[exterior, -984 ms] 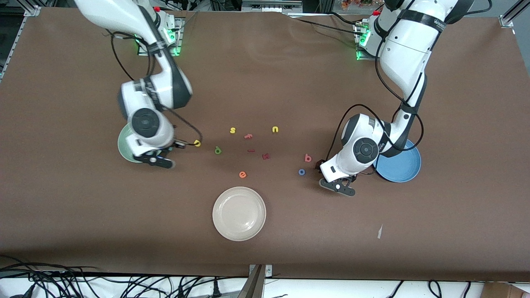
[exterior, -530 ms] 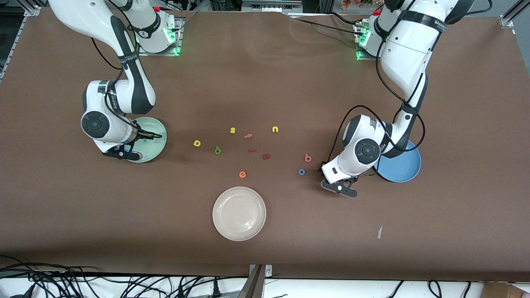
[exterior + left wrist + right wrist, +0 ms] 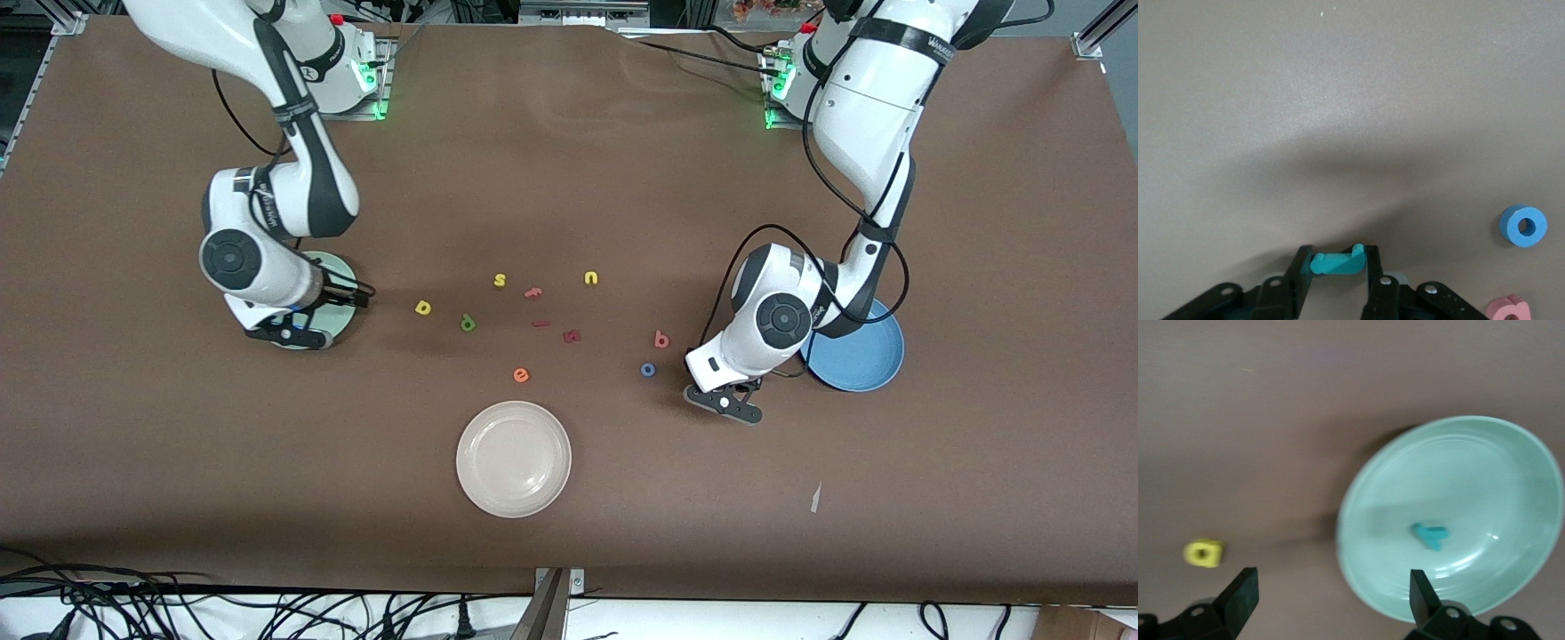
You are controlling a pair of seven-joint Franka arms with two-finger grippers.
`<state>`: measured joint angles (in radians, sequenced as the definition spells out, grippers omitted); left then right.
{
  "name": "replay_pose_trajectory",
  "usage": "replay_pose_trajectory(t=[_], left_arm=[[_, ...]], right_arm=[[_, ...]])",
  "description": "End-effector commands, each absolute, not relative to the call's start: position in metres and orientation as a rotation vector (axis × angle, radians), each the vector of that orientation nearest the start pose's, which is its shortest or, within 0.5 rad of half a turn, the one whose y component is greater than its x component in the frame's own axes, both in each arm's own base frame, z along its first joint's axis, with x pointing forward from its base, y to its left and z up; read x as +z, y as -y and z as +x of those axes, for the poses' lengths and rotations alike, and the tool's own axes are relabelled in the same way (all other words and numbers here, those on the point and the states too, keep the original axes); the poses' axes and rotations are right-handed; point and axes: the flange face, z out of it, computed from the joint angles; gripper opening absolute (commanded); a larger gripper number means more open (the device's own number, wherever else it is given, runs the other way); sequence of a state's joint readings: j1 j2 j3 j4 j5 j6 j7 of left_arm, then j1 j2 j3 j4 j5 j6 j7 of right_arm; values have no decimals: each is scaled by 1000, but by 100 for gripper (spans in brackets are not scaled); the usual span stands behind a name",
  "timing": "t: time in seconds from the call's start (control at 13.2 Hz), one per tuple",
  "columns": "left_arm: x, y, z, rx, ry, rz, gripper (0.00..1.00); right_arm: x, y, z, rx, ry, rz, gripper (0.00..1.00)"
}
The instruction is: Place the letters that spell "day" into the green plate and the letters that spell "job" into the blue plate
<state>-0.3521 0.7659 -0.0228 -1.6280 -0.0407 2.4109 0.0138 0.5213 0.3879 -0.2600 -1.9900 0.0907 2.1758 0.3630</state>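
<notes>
Front view: the right claw (image 3: 342, 293) hangs over the green plate (image 3: 342, 267); the left claw (image 3: 707, 378) is low beside the blue plate (image 3: 858, 360).

Left wrist view: it pinches the teal "j" (image 3: 1338, 261).

Right wrist view: fingers (image 3: 1241, 593) spread; the teal "y" (image 3: 1430, 535) lies in the plate.
</notes>
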Motion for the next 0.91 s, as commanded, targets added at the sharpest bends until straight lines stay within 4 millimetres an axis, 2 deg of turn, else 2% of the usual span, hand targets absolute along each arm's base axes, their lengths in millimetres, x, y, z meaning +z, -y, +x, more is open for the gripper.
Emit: replay_pose_trajectory(t=[0.0, 0.08, 0.15, 0.23, 0.38, 0.61, 0.76, 0.83], left_arm=[[167, 244, 646, -36, -626, -3070, 16], [177, 236, 650, -51, -610, -3071, 16], [193, 215, 658, -66, -563, -3075, 17], [208, 195, 659, -71, -521, -3081, 17], [229, 152, 648, -25, -432, -3093, 17], [263, 94, 624, 161, -407, -3089, 20], [271, 54, 604, 276, -426, -3090, 22], [266, 41, 591, 327, -410, -3091, 22]], right_arm=[[248, -215, 570, 236, -404, -3169, 100], [242, -232, 565, 213, -500, -3153, 100], [231, -246, 558, 181, -559, -3142, 99], [214, -247, 553, 146, -602, -3132, 99], [192, -245, 542, 77, -624, -3114, 89], [186, -252, 535, 88, -645, -3110, 72], [179, -254, 532, 99, -663, -3110, 64], [179, -254, 532, 99, -661, -3111, 54]])
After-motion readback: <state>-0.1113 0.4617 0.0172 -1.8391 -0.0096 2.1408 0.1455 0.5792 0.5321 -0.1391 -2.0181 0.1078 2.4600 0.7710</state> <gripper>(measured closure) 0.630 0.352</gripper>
